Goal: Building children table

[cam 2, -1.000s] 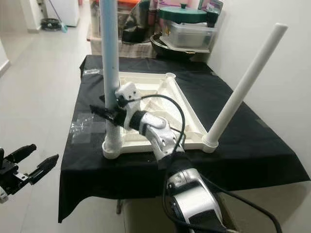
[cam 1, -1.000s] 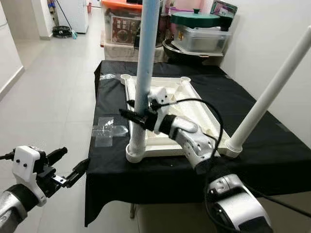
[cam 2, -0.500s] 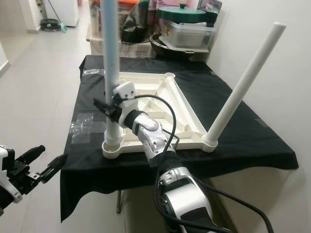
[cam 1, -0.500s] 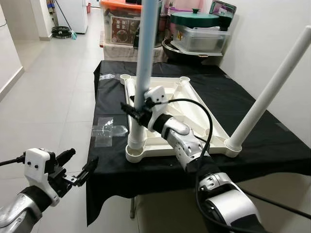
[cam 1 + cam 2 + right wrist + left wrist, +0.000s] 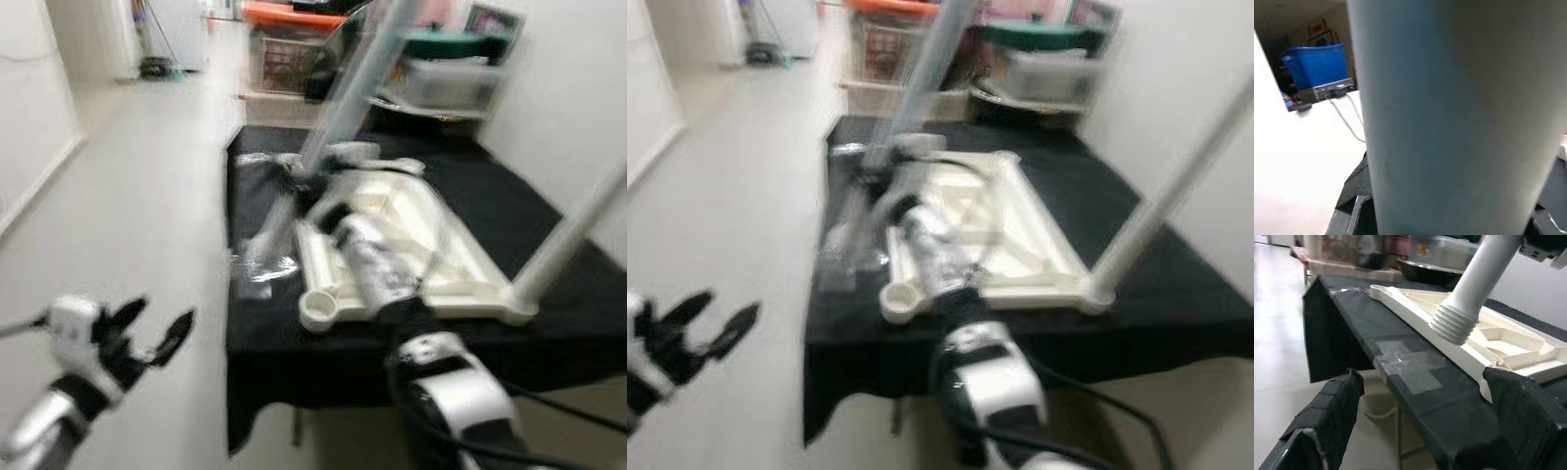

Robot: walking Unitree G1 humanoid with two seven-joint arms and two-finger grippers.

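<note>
The head views are blurred. A white children's table top (image 5: 446, 245) lies upside down on a black-draped table (image 5: 558, 323). One white leg (image 5: 573, 225) stands in its near right corner. My right gripper (image 5: 294, 186) is shut on a second, pale leg (image 5: 338, 98), which leans to the right. The corner socket (image 5: 321, 309) below it looks empty. In the left wrist view the leg's threaded end (image 5: 1452, 325) sits by the table top's rim. My left gripper (image 5: 160, 315) is open, low over the floor to the left of the table, holding nothing.
A patch of clear tape (image 5: 1410, 364) is stuck on the black cloth near the left edge. Storage boxes and pots (image 5: 431, 69) crowd the far end of the table. Open tiled floor (image 5: 147, 176) runs along the left, and a white wall stands on the right.
The camera has swung and blurred. The leg in my right gripper, upright in the near left socket before, now leans right with its threaded end out of the socket.
</note>
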